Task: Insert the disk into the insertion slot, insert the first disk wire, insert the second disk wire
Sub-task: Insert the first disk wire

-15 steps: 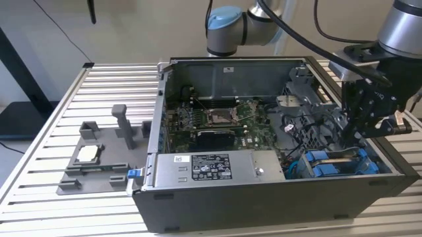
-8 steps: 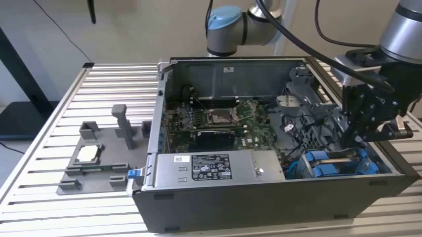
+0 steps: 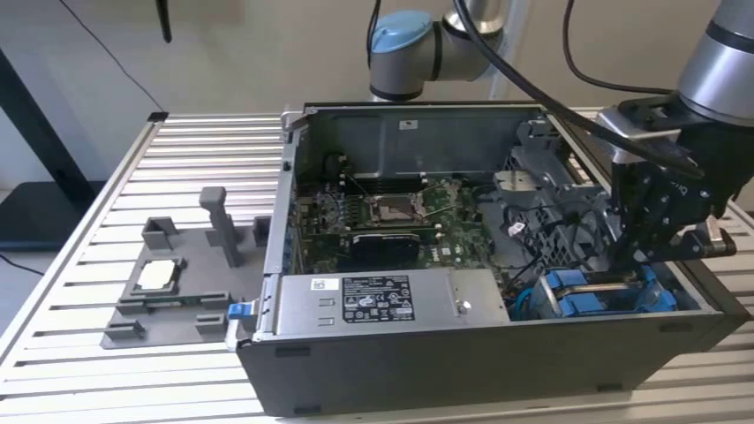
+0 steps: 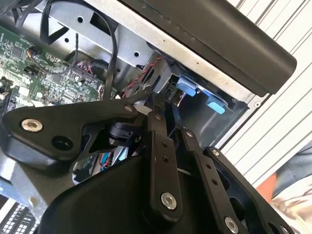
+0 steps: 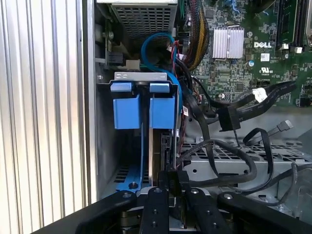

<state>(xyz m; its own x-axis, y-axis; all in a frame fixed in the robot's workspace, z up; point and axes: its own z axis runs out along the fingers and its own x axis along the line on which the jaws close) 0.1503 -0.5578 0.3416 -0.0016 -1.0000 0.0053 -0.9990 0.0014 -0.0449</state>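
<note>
Gripper [image 3: 630,265] inside open computer case [image 3: 471,375], positioned at the insertion slot [image 3: 577,300].

The computer case lies open side up on the slatted bench [image 3: 71,265]. The insertion slot, a grey metal bay with blue rails, occupies the case corner at the exterior view's right, beside the power supply [image 3: 377,300]. In the first wrist view the gripper [image 5: 170,176] is narrow, closed on the plug end of a black cable at the disk [image 5: 161,148], a dark slab standing on edge inside the insertion slot [image 5: 126,112], just beside the blue rails. Black cables [image 5: 234,114] lie loose near the bay, with the motherboard [image 5: 243,73] beyond them. In the second wrist view the gripper [image 4: 163,105] sits close to the blue tabs [image 4: 187,87].
</note>
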